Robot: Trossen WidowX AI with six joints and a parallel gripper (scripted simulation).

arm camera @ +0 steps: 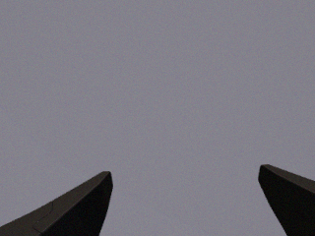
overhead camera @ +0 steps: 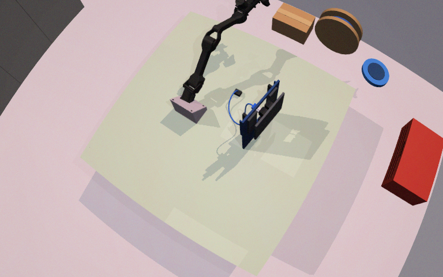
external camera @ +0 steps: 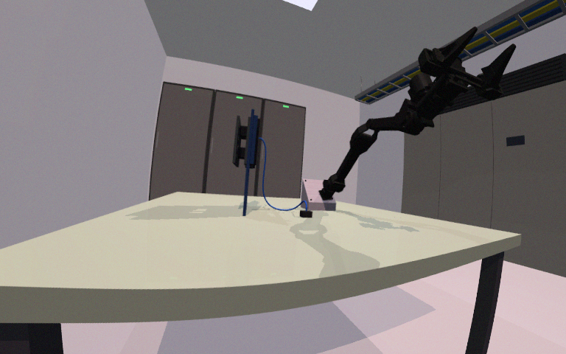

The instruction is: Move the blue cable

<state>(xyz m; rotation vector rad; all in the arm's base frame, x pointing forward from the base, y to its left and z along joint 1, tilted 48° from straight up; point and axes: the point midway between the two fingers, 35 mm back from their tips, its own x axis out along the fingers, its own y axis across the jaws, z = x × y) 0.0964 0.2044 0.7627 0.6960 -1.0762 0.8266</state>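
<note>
The gripper (external camera: 495, 36) (arm camera: 185, 176) hangs high over the table (external camera: 259, 250) (overhead camera: 209, 195), well away from the servers, its jaws wide apart with nothing between them. The blue cable (overhead camera: 229, 109) (external camera: 264, 175) runs from a small black block (overhead camera: 237, 92) (external camera: 306, 213) up to the upright blue panel (overhead camera: 261, 101) (external camera: 252, 141); I cannot tell which port it sits in. I judge the job is at the approach: next, the arm must swing down and line up with the plug's tab.
</note>
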